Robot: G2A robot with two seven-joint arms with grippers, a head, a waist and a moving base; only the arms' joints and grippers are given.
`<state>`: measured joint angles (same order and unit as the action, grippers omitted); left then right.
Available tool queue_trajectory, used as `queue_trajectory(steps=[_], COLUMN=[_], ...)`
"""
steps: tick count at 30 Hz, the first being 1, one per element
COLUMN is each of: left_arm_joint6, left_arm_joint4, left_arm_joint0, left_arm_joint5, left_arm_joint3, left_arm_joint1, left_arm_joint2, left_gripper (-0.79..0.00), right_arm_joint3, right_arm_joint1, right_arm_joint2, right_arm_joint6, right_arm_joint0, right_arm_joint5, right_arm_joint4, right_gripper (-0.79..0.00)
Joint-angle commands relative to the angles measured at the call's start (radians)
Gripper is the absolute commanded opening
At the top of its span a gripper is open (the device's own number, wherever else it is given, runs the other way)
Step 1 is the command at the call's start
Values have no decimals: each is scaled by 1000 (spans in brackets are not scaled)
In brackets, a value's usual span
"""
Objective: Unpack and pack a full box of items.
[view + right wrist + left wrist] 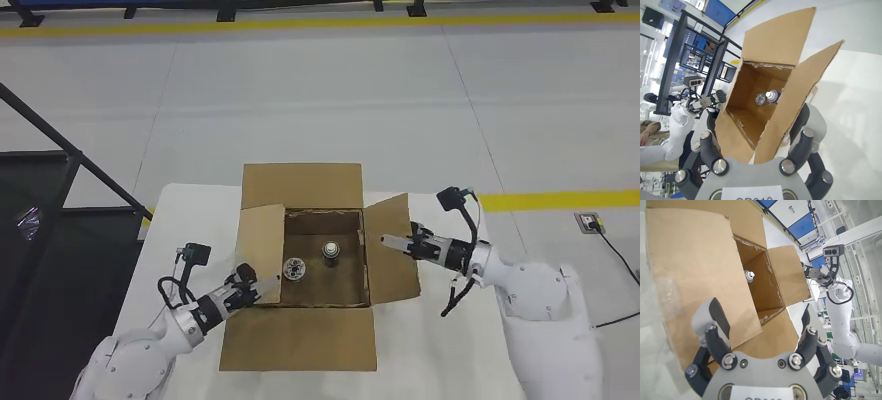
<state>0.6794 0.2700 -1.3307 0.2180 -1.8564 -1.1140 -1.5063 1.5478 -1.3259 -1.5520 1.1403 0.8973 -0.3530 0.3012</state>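
The white bench [200, 215] stands on a pale grey floor [350, 90]. A yellow floor line [560, 199] runs past the bench's far right corner. A floor socket [588, 221] lies just beside that line. A black metal frame [60, 150] stands to the bench's left. A clear plastic sheet [668, 294] lies on the bench.

We're in a big industrial hall, and by the look of it a robot test lab rather than a factory line. A wide, smooth grey floor [330, 100] runs out on all sides, with yellow lane lines [300, 22] painted across it and a power socket [588, 221] sunk into it. Black steel racks [676, 56] stand to one side. Blue wall panels [800, 224] and white framing [838, 213] fill the background. The benches behind are too small to make out.
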Motion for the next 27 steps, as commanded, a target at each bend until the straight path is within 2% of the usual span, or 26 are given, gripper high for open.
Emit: queue_trajectory(steps=[1,8,15,19,23,27], left_arm_joint6=[-2,-8,-19,-38,-56,-53], left_arm_joint4=[3,9,13,6,-59,-110], left_arm_joint0=[6,19,29,27,8,-30], left_arm_joint5=[-2,1,-2,3,13,27], left_arm_joint3=[9,29,55,62,41,2], left_arm_joint1=[0,2,3,4,5,11], left_arm_joint2=[5,21,33,32,8,-57], left_gripper=[0,0,0,0,0,0], right_arm_joint3=[-17,-90,-249,-337,-406,-452], right_arm_joint1=[4,3,-27,-44,-53,-59], right_arm_joint2=[12,143,374,458,503,530], right_arm_joint6=[37,113,56,14,-15,-28], right_arm_joint0=[-19,-108,-248,-308,-342,-365], right_arm_joint5=[-41,-97,-72,-78,-90,-104], right_arm_joint4=[-65,-158,-59,-38,-38,-44], right_gripper=[0,0,0,0,0,0])
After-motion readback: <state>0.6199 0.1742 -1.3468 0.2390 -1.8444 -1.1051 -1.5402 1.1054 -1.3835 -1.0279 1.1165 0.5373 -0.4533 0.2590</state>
